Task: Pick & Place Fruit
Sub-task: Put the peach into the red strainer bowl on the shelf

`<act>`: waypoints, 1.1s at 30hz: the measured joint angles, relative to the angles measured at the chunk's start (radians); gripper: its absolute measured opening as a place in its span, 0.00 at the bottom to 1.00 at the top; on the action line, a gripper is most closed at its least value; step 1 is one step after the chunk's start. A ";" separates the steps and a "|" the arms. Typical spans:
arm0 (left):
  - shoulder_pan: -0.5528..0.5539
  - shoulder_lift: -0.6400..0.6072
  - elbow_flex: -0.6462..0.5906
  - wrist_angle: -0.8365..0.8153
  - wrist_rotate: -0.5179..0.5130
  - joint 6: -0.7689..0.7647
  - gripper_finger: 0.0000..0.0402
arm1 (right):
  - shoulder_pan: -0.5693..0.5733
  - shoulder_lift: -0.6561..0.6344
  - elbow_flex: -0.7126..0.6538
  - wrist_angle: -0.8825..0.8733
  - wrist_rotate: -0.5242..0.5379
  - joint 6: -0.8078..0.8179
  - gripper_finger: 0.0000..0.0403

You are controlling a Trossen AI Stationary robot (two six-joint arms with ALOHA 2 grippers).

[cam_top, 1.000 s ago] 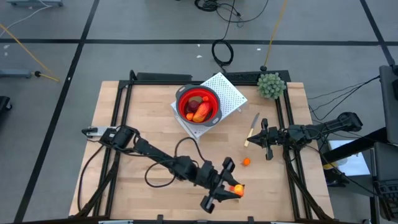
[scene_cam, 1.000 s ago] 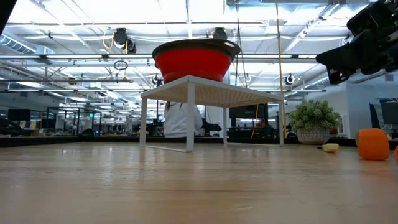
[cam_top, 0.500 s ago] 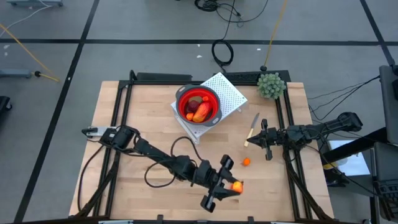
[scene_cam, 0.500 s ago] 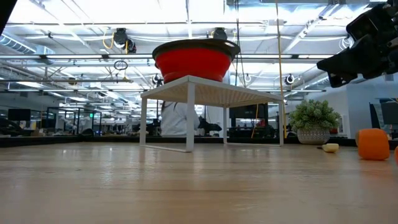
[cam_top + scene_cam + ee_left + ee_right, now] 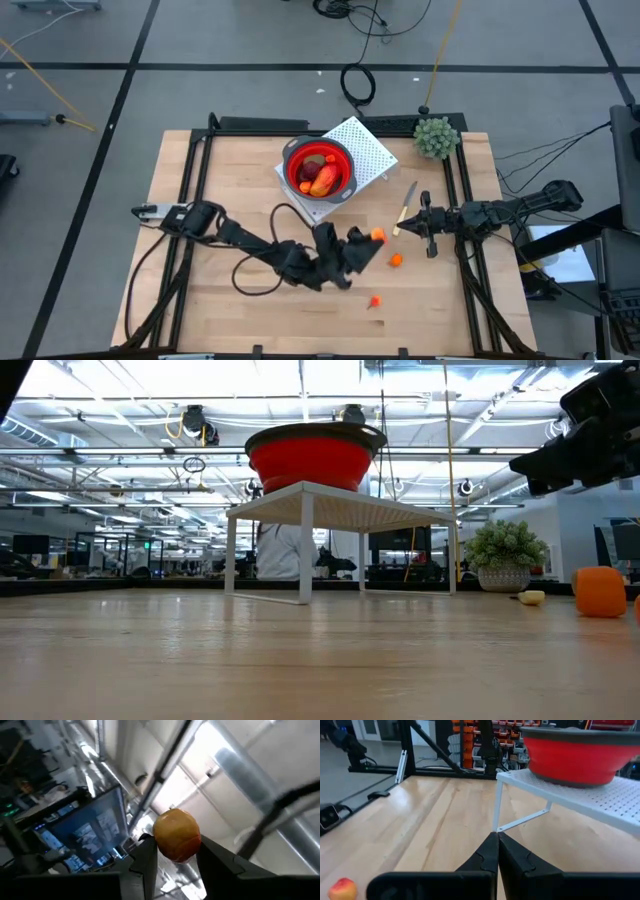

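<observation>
Left wrist view: left gripper [image 5: 176,857] fingers [image 5: 146,862] grasp a round orange-yellow fruit [image 5: 177,834]; right gripper [image 5: 497,851] clenched

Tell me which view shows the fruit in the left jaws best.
Left wrist view: the orange fruit fills the frame's middle, pinched in the left gripper. The high view shows it as a small dot at the gripper. The low and right wrist views don't show it.

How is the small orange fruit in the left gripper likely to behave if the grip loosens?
The orange fruit looks round and smooth, so it would probably roll once dropped. The left gripper pinches it only at two sides, between narrow fingers, so it may slip. It looks small and rigid, likely light; similar bits lie loose on the table.
</observation>
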 joint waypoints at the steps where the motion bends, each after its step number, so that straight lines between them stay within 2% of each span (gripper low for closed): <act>1: 0.004 0.000 0.000 -0.003 -0.025 -0.026 0.30 | 0.000 0.000 0.000 0.000 0.001 -0.016 0.00; 8: 0.033 -0.002 0.000 -0.011 -0.120 -0.034 0.30 | 0.000 0.000 0.000 0.000 0.001 -0.029 0.00; 13: 0.054 -0.032 0.000 -0.166 -0.174 -0.003 0.30 | 0.000 0.000 0.000 0.000 0.002 -0.028 0.00; 16: 0.070 -0.083 0.000 -0.363 -0.195 -0.015 0.30 | 0.000 0.000 0.000 0.001 0.002 -0.028 0.00; 22: 0.109 -0.241 0.000 -0.948 -0.196 -0.137 0.30 | 0.000 -0.001 0.000 0.001 0.003 -0.028 0.00; 25: 0.129 -0.314 0.000 -1.181 -0.197 -0.201 0.30 | 0.000 0.000 0.000 0.001 0.004 -0.033 0.00; 29: 0.156 -0.389 0.000 -1.394 -0.198 -0.217 0.30 | 0.000 -0.001 0.000 0.001 0.007 -0.035 0.00; 33: 0.191 -0.444 0.000 -1.529 -0.197 -0.215 0.30 | 0.000 -0.001 0.000 0.001 0.007 -0.035 0.00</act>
